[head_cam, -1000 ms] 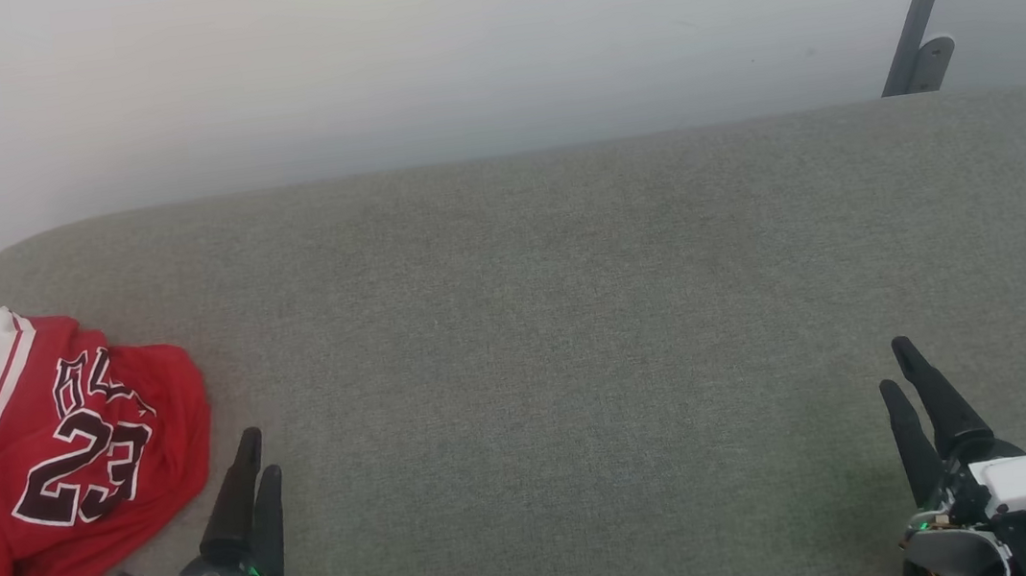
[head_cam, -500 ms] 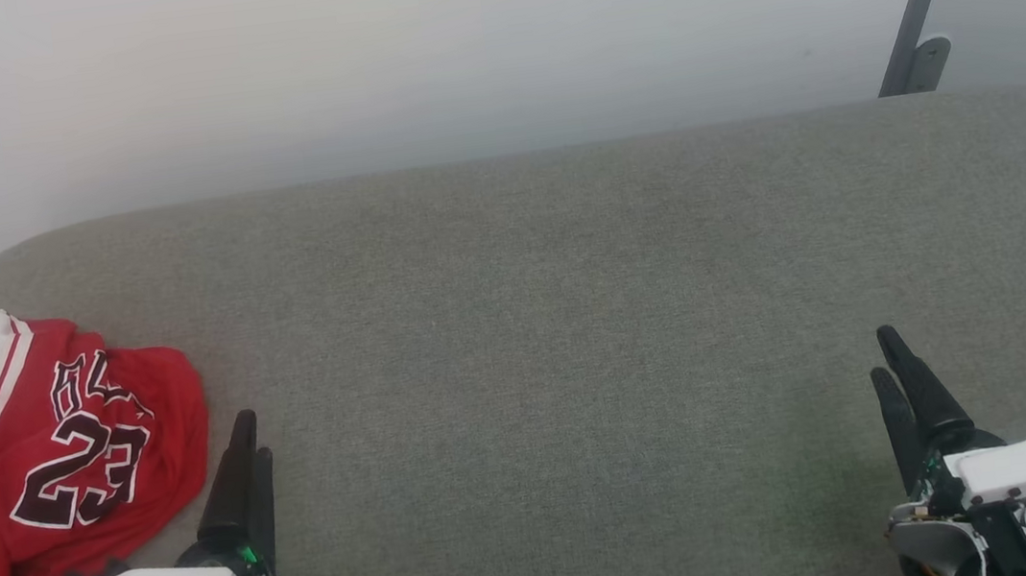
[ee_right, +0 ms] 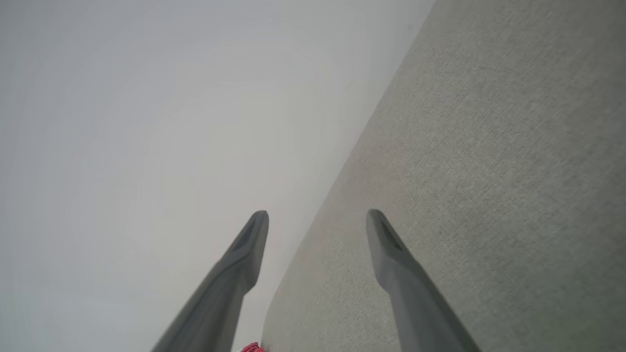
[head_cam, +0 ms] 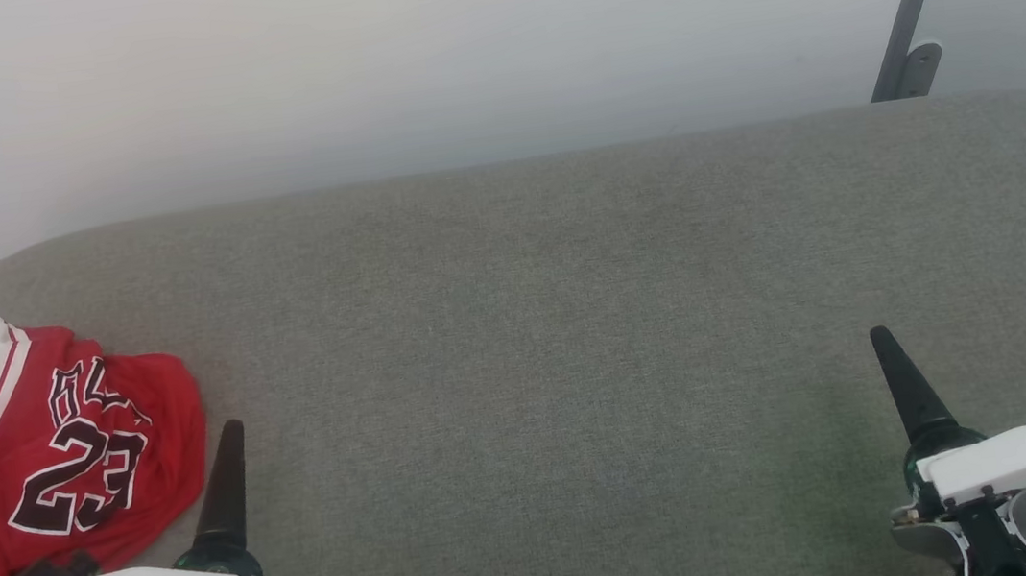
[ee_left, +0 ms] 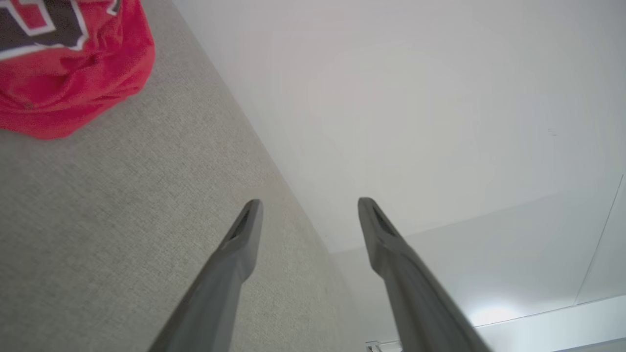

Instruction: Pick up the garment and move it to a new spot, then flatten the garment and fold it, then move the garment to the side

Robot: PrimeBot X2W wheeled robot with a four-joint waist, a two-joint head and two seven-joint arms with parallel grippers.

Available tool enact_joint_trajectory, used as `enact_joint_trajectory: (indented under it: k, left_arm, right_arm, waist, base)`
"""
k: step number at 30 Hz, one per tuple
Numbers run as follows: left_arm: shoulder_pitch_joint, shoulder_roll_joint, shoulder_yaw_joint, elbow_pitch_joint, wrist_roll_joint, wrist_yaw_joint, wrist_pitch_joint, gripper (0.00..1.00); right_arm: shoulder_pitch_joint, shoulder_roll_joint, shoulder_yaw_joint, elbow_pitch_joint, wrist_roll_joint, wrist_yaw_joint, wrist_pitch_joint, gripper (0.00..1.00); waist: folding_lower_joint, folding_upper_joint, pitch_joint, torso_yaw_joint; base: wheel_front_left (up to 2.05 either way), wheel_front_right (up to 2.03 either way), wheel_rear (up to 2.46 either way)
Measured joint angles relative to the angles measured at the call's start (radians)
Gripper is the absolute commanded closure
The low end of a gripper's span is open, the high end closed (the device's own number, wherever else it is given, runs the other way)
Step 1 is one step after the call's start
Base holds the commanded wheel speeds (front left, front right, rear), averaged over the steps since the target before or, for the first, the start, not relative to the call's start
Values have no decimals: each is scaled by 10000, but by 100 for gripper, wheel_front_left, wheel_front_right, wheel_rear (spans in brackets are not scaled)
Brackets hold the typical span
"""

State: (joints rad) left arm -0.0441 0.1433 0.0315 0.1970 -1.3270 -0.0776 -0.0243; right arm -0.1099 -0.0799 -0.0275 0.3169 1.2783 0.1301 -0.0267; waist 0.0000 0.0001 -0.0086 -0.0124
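The garment point(head_cam: 59, 456) lies crumpled at the far left of the grey-green fabric surface point(head_cam: 575, 320). It is a red jersey with black "23" lettering facing up and a white sleeve at its far end. My left gripper point(head_cam: 231, 428) hovers just right of the garment's edge without touching it. In the left wrist view the left gripper point(ee_left: 309, 204) is open and empty, with the garment point(ee_left: 63, 63) at the upper left. My right gripper point(head_cam: 879, 338) is at the lower right, far from the garment. The right wrist view shows that gripper point(ee_right: 317, 216) open and empty too.
A pale wall rises behind the surface's rounded far edge. A slanted grey metal bar point(head_cam: 912, 20) with a bracket stands at the upper right. The surface stretches wide between the two grippers.
Both wrists have rolled, so each gripper's two fingers now line up as one in the head view. Both arms otherwise stayed nearly in place. The garment has not moved.
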Motion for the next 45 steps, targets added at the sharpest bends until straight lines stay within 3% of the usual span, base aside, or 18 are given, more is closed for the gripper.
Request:
enact_joint_trajectory:
  k: [10,17,27,45]
  left_arm:
    - [6,357,178,138,1977,25,-382,0]
    - [6,422,527,211,3258,-288,-608,0]
    - [15,476,725,359,4675,-466,-924,0]
    - [56,945,397,211,6109,-504,-1363,0]
  right_arm:
    - [-179,-150,-123,221,-2520,0,-63,0]
    - [-176,-146,-355,119,-3891,0,-38,0]
    - [-88,-113,-610,-173,-5208,2,-54,0]
    - [56,-104,-644,-368,-7118,2,-188,0]
  waist:
    - [0,0,-53,-56]
    - [0,0,-49,-64]
    - [0,0,-37,-85]
    - [0,0,-44,-126]
  base:
    - [0,0,0]
    - [0,0,0]
    - [0,0,0]
    - [0,0,0]
